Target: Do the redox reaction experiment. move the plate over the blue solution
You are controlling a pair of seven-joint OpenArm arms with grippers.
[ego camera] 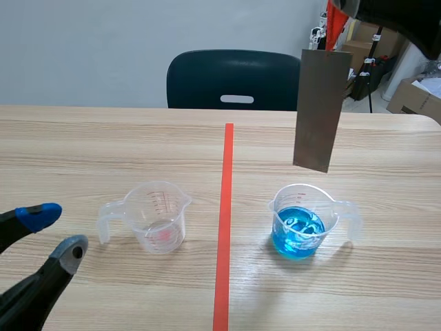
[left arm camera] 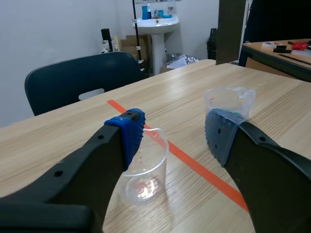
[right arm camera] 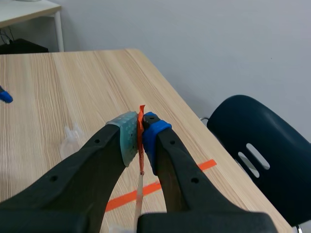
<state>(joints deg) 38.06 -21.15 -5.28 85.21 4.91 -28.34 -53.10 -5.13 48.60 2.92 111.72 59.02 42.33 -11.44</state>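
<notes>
Your right claw point(right arm camera: 140, 137) is squeezed shut on the red strip at the top of the thin grey metal plate point(ego camera: 321, 110). In the right wrist view you see the red strip pinched between the two soft pads, with the plate edge-on below it. The plate hangs down long and straight, a little tilted. Its low end is in the air just above the clear plastic cup of blue water point(ego camera: 303, 222) and is not yet in it. I cannot tell if it is right over the middle of the cup.

The plate looks stiff and flat, with a dull smooth face and sharp corners. It is likely light, but smooth metal can slip, so hold it firmly by the red strip. It is long, so it may swing if you move fast.

The cup is thin and see-through, with a handle and a spout. It looks easy to knock over and spill. Your left claw point(ego camera: 57, 231) is partly open and holds nothing. It sits near the other clear plastic cup point(ego camera: 157, 217), which has only a bit of pink at the bottom, on the pale wooden table point(ego camera: 83, 138).
</notes>
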